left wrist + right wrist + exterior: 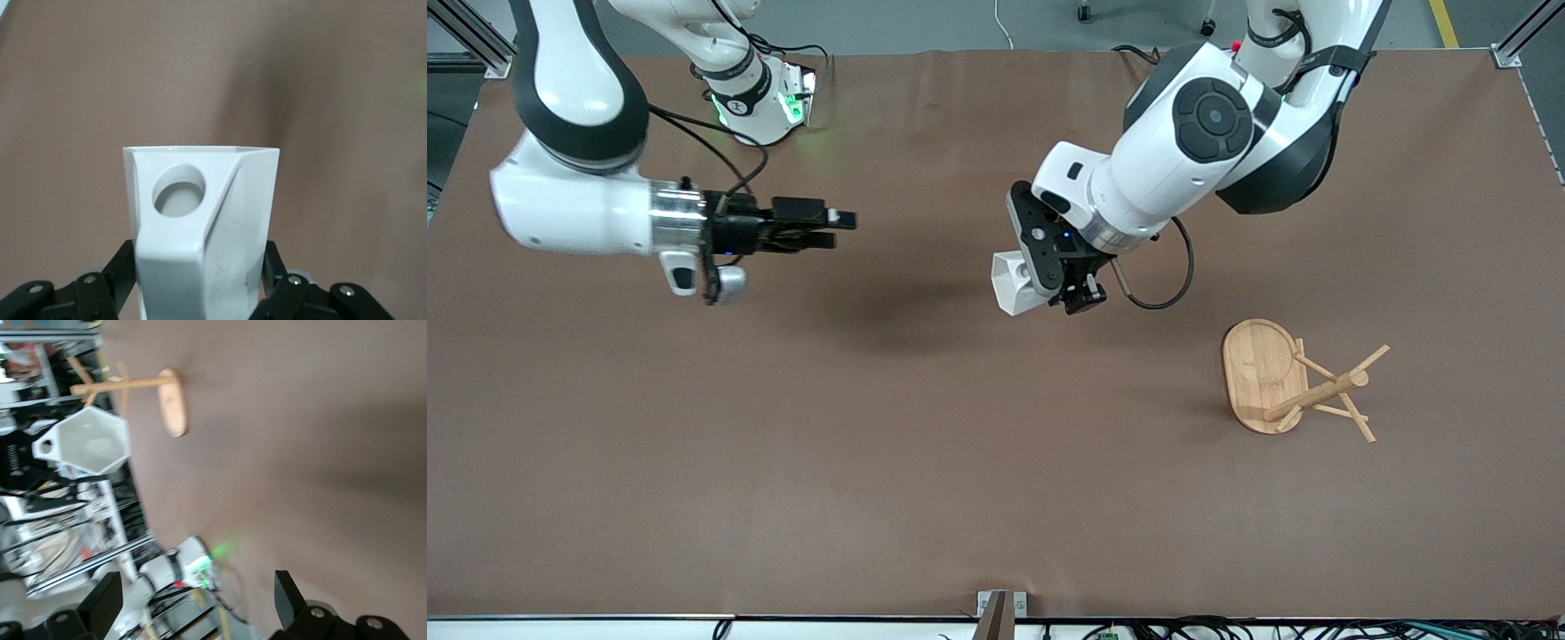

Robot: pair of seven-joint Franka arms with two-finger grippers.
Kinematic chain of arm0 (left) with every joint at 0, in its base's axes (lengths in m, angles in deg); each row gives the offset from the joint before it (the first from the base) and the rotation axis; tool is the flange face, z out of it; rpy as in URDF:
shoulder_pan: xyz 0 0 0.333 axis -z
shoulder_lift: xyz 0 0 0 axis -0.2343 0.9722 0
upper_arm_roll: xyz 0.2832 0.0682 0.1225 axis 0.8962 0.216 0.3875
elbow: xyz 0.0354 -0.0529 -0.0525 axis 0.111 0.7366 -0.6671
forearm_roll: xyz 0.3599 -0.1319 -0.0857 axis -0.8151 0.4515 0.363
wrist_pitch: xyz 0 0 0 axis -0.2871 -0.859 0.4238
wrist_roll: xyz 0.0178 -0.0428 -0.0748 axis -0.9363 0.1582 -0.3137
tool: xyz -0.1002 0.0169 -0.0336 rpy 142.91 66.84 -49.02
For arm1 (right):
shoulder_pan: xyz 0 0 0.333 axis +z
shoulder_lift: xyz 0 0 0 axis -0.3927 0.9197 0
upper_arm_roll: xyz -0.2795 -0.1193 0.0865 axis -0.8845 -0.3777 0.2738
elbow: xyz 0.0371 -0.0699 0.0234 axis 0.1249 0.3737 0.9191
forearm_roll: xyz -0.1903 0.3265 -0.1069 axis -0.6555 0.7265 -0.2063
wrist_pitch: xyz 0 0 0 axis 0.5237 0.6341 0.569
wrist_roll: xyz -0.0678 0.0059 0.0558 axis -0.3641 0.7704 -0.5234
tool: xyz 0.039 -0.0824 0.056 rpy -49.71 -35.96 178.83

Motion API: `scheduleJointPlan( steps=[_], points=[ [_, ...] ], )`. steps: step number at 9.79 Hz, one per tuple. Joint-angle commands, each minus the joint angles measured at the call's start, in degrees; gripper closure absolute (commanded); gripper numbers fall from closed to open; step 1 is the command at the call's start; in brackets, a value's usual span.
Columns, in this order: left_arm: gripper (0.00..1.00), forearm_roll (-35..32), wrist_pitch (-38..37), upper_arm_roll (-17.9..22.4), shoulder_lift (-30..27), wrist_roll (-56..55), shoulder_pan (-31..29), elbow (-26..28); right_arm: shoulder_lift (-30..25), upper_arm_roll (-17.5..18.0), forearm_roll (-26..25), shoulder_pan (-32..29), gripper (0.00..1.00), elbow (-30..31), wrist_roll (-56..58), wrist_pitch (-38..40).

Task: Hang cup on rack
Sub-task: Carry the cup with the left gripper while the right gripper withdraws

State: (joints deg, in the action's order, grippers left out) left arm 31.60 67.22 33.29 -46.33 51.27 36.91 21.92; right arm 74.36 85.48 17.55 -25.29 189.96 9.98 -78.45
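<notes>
The cup (pixel 1016 282) is held in the air by the left claw (pixel 1069 283), over the middle of the brown surface (pixel 925 462). The claw is clamped tight on the cup's body, with black fingers (pixel 113 273) seen pressed against two of its sides in the left wrist view. The cup (pixel 203 230) is tipped on its side, its open mouth turned toward the right arm's end of the surface. The round hole in its blocky handle is shown plainly in the left wrist view.

The rack (pixel 1294 384) is found standing upright near the left arm's end of the surface, nearer to the front camera than the held cup. Its oval base is set flat on the surface. The post and slanted pegs are raised up above the surface. The rack is well apart from the cup and touched by neither claw.

The right claw (pixel 838 228) is held level above the surface toward the right arm's end, pointed at the cup. Its fingers (pixel 288 597) are spread wide and nothing is gripped between them. In the right wrist view the white cup (pixel 87 440) is seen face-on, with the upright rack (pixel 143 393) past it.
</notes>
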Motion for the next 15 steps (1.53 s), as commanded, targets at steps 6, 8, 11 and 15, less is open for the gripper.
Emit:
scheduleJointPlan(
  steps=[6,8,11,15],
  points=[
    [0.99,-1.07,-8.08,-0.21,-5.57,-26.1,-10.08,1.24,-5.08,-11.04,-48.2,0.14,0.0,-6.69,-3.77,-0.97],
    [0.99,-1.07,-11.08,-0.03,-5.75,-28.93,-11.49,1.77,-4.83,-11.74,-50.52,0.06,0.0,-16.23,-6.65,8.56],
    [0.99,-0.98,-8.73,-0.12,-8.81,-30.0,-15.0,9.9,-4.39,-14.28,-51.05,0.75,0.0,-28.22,-10.7,19.6],
    [0.99,-0.98,4.0,3.91,-14.89,-30.35,-15.19,27.49,-2.36,-15.42,-51.93,-0.82,0.0,-29.12,-10.71,19.08]
  ],
)
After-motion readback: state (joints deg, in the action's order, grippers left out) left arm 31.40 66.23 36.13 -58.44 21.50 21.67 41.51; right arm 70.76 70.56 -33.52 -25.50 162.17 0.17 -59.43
